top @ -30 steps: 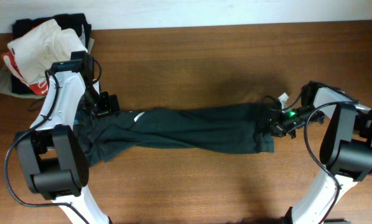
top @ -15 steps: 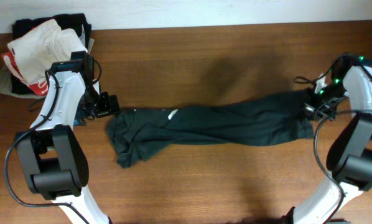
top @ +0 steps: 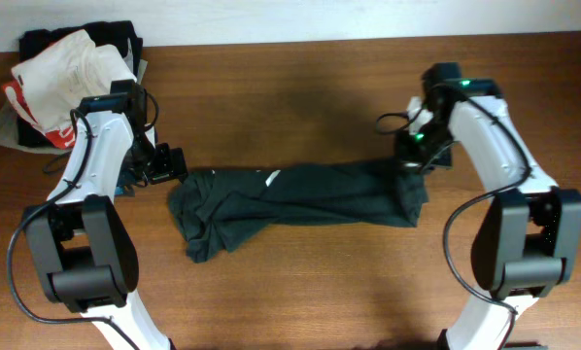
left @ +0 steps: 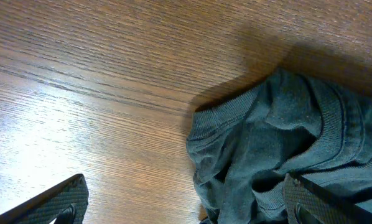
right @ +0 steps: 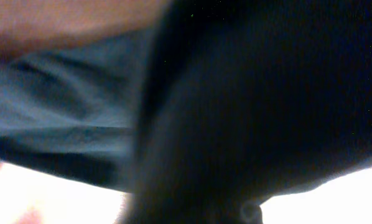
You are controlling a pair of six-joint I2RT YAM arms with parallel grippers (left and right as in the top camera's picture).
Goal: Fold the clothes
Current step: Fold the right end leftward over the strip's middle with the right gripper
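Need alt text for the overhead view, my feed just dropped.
A dark teal-grey T-shirt lies bunched in a long roll across the wooden table. The right gripper is shut on its right end; the left gripper stands open at its collar end. A pile of other garments sits top left.

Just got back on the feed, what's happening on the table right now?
The right pincer is shut on the right end of the dark T-shirt, which lies bunched in a long strip across the table. The left pincer is open beside the shirt's collar end, holding nothing. Other garments sit piled in the corner beyond the left arm.
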